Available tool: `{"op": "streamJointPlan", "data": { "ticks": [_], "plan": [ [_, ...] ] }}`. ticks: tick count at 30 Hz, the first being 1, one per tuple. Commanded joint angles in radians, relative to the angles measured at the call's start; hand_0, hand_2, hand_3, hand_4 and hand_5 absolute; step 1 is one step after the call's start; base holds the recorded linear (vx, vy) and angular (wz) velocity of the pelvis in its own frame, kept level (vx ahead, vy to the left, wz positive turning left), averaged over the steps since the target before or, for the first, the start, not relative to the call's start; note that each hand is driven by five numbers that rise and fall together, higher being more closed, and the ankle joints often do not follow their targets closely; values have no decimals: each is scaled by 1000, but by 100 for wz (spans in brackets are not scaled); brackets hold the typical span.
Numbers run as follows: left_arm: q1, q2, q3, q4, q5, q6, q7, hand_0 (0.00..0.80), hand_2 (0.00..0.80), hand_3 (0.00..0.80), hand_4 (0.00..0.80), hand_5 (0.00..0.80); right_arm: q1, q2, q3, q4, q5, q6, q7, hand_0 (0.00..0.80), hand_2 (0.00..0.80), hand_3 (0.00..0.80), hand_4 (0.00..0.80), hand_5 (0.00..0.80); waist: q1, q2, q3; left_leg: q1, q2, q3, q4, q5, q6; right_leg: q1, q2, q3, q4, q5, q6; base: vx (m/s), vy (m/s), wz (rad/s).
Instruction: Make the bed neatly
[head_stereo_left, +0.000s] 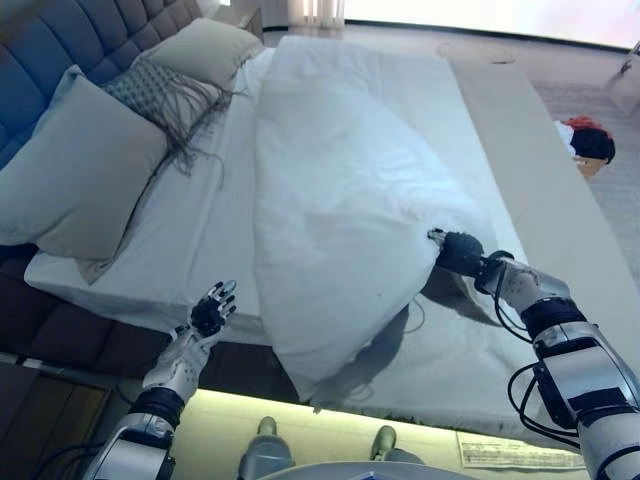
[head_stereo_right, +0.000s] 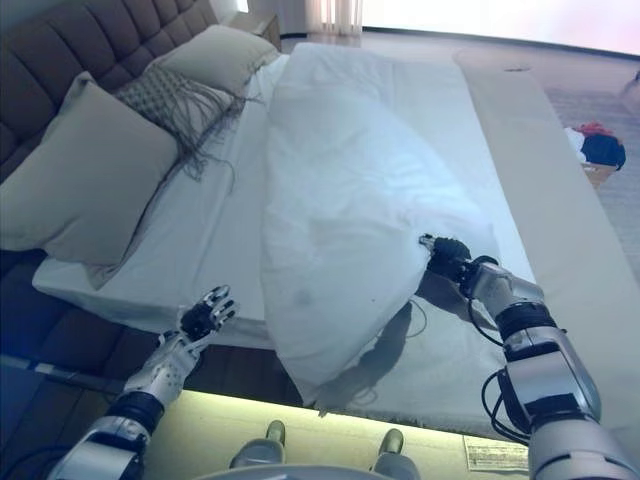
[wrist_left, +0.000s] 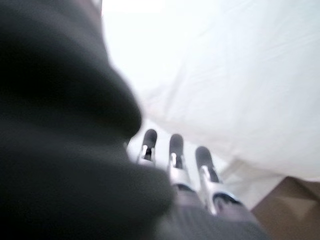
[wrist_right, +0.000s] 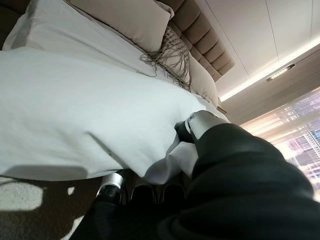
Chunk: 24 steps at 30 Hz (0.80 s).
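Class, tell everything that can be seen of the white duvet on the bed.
The white duvet is soft, creased cloth, laid in a broad, loose layer across the middle of the mattress, not spread flat. Its near end droops over the bed's edge. The right hand pinches its side edge, lifting it. The left hand hovers open beside it.

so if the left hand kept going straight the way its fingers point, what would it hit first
Most likely the white duvet. The left hand hangs open off the bed's near edge, fingers aimed at the duvet's hanging edge. Depth is unclear, so it might brush the sheet first.
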Motion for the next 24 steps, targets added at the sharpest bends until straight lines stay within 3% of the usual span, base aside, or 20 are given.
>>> {"op": "streamJointPlan", "data": {
  "ticks": [1,6,14,24],
  "plan": [
    [-139,-60,-104,80,-153,87,26,0,0,0,0,0,-120,14,27,-32,58,-31,18,800,800,800,800,800,-9,-27,-94,-7,51,26,1,-11,-10,74,-94,8,1,-47,109,85,-8,0],
    [-155,-141,-151,153,-289,205,20,0,0,0,0,0,-140,55,52,-15,62,-15,2,800,800,800,800,800,-25,-34,-104,8,56,34,1,-19,-12,82,-90,17,1,-50,112,80,-11,0],
    [-110,-272,-193,343,-569,458,-50,0,0,0,0,0,-137,142,76,-24,87,-23,-30,800,800,800,800,800,-46,-66,-98,-2,68,52,1,-26,-15,65,-79,36,1,-53,118,32,-75,-4],
    [-57,-335,-238,354,-698,653,5,0,0,0,0,0,-149,223,111,-107,175,-116,-106,800,800,800,800,800,-43,-143,-8,-66,113,61,1,-16,-25,-10,-40,61,1,-33,116,-104,-192,-9]
  ]
}}
